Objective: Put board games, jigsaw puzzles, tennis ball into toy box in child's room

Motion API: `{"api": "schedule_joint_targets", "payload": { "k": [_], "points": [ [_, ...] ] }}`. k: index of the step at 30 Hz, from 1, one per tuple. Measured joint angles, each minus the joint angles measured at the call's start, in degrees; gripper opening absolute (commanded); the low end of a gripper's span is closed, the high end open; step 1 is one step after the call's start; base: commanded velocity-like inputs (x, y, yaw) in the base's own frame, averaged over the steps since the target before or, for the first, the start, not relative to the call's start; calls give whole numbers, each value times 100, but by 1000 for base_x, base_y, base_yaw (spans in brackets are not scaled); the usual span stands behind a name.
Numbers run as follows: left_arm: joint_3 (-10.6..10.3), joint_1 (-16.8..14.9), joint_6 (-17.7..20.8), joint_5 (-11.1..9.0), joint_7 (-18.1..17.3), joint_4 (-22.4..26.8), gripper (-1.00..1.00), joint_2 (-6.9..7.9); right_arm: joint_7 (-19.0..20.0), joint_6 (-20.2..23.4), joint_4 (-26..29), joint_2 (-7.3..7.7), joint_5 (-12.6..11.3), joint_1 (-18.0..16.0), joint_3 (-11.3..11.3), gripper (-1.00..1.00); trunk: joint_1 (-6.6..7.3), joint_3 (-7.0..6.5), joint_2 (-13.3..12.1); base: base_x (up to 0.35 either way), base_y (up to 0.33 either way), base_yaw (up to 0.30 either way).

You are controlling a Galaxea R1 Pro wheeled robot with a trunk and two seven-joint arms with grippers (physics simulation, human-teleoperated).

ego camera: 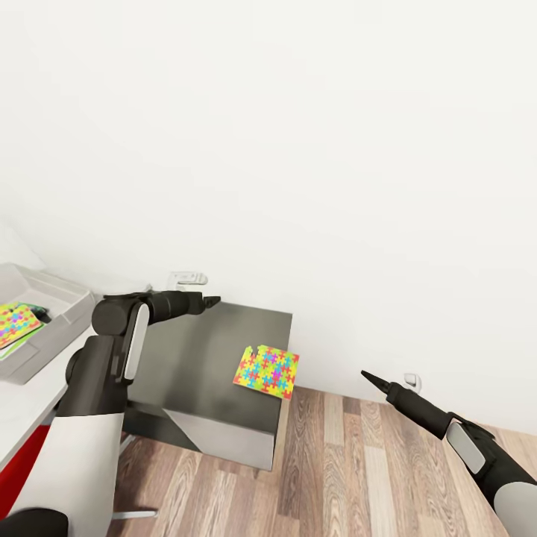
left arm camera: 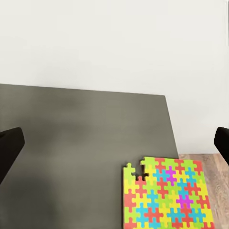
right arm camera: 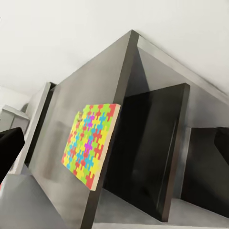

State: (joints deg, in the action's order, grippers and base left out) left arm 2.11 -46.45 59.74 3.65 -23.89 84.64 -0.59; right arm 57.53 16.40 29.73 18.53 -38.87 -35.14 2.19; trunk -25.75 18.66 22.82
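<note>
The toy box [ego camera: 52, 294] is cut off by the head view's left edge, so only its right part shows. The puzzle [ego camera: 16, 324] inside it is cut off there too, and what lies beneath it shows only as a thin green and white rim, too little to name. The pale desk [ego camera: 26, 406] under the box runs out of view at the left. In the left wrist view the second puzzle [left arm camera: 164, 193] is cropped by the picture's edge. The left claw [left arm camera: 114, 148] shows there only as two dark fingertips at the sides. The right arm's claw [ego camera: 371, 377] is too small in the head view to tell how its fingers stand.
</note>
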Motion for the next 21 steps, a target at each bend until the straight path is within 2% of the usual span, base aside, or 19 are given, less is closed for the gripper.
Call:
{"api": "schedule_joint_targets", "payload": {
  "k": [11, 21],
  "points": [
    [-4, 1, 0, 0, 0, -3, 100, -4, 0, -21, 0, 0, 0, -1, 0, 100, 0, -104, 0, 0, 0, 0],
    [-5, 14, 0, 0, -1, -4, 100, -6, 4, -298, -146, 6, -21, 1, 6, 100, -1, -198, 0, -70, 0, 0]
  ]
}}
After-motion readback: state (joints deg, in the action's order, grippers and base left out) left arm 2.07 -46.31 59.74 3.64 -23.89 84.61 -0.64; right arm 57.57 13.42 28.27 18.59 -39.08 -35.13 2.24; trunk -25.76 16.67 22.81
